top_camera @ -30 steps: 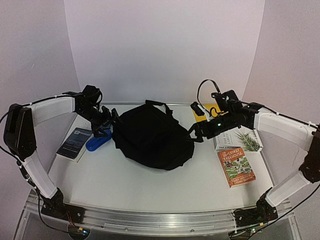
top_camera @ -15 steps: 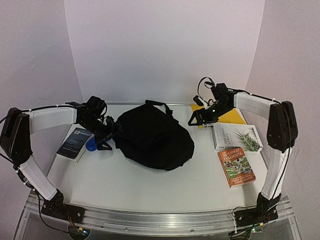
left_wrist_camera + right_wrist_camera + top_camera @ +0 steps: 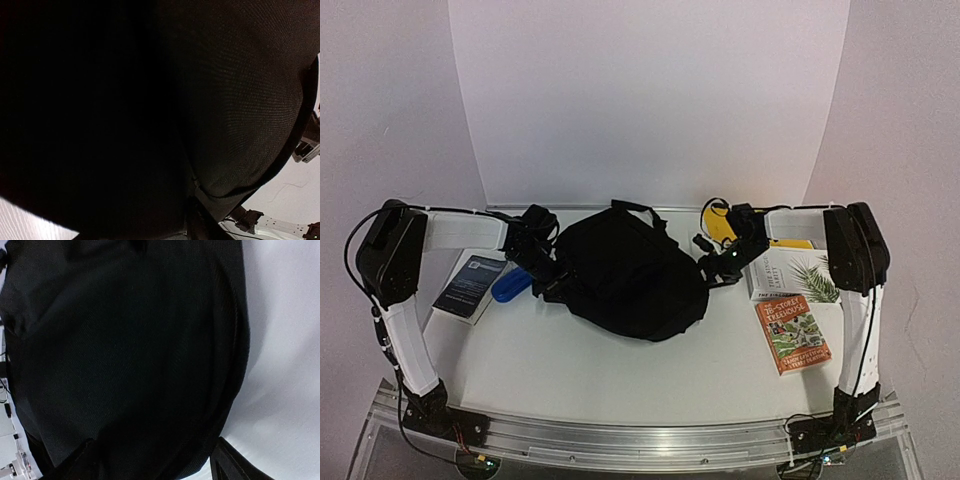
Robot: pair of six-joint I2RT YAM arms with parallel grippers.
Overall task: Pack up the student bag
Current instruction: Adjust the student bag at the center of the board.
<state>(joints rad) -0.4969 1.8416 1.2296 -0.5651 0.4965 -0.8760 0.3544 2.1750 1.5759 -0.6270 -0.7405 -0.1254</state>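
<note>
Two grippers flank student bag [image 3: 625,275] | left gripper [image 3: 556,288], right gripper [image 3: 707,271]: grip cannot be told | orange book [image 3: 793,335]: "Treehouse"

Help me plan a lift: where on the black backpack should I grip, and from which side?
Likely the carry loop at the far end of the black backpack, approached from above. It arches clear of the broad, rounded body, so an end effector could close across it.

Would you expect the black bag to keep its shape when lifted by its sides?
The bag will probably sag: it is soft woven fabric, slumped in a rounded heap. It likely slides rather than rolls, lying broad on the table. Its loose straps may snag.
</note>
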